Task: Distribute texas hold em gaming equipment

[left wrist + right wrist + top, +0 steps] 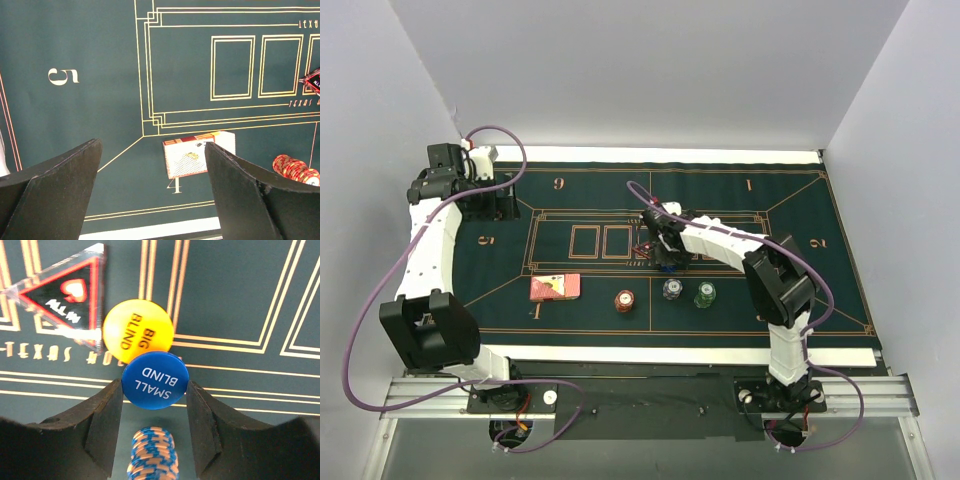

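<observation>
Pinching the small blind: right end effector (155,388) closes on the blue disc (155,374) at the middle of the green felt mat (800,200).

Both fingers touch the disc's edges; being round, it has no long axis to line up. Its far rim overlaps the yellow big-blind disc (136,330), with the red triangular marker (65,297) just beyond and a blue chip stack (152,455) nearer the wrist. The left end effector (151,144), spread and holding nothing, hangs well apart by the printed 5, facing the card deck (197,154). Placing this disc looks like the right arm's job.
</observation>
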### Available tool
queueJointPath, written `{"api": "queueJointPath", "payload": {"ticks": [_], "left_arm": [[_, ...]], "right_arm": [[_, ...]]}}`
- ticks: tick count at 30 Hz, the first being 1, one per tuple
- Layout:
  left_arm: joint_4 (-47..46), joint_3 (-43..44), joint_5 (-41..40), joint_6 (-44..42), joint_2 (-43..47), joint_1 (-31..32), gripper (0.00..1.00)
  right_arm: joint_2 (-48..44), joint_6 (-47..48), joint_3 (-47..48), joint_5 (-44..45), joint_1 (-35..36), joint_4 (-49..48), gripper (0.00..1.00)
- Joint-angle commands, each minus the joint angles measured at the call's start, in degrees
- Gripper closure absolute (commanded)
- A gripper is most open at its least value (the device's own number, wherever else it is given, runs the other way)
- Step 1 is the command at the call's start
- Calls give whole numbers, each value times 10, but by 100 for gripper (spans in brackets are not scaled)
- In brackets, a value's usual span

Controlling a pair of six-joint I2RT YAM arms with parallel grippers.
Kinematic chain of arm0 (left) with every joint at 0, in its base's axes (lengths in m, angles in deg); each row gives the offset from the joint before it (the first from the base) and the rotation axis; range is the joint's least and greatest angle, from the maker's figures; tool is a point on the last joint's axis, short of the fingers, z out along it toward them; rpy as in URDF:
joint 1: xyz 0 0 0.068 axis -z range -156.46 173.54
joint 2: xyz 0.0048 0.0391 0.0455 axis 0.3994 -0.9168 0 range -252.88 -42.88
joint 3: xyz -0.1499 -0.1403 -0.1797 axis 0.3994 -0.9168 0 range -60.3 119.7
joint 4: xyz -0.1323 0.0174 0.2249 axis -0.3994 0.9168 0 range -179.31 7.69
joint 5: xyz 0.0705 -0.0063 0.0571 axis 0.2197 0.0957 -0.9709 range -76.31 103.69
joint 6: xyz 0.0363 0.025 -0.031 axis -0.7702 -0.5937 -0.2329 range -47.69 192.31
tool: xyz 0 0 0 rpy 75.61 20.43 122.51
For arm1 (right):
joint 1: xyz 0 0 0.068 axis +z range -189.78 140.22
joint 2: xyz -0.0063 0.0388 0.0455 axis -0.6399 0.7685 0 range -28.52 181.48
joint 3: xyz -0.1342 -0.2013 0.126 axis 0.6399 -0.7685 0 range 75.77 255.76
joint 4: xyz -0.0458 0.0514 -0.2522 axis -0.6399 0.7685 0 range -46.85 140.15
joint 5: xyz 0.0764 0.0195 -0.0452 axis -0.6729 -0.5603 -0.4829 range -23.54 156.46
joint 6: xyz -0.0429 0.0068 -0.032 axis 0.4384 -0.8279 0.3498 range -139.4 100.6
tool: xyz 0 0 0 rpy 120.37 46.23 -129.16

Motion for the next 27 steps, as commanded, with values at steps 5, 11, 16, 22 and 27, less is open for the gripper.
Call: {"api": "queueJointPath", "payload": {"ticks": [5,11,16,22,27], "left_arm": [[-21,-2,6,-9,26,-9,5],[-33,-12,12,7,26,-14,5],[-39,-14,23,28,6,-36,4],[-29,6,82,42,-21,-82,4],[-29,-7,98,29,-10,-83,4]], "right_arm": [[-15,28,139,7,36,65,76],[76,40,303,-61,66,68,76],[206,45,464,-149,100,59,76],[282,20,536,-210,122,-14,73],[304,13,531,-267,129,-68,66]]}}
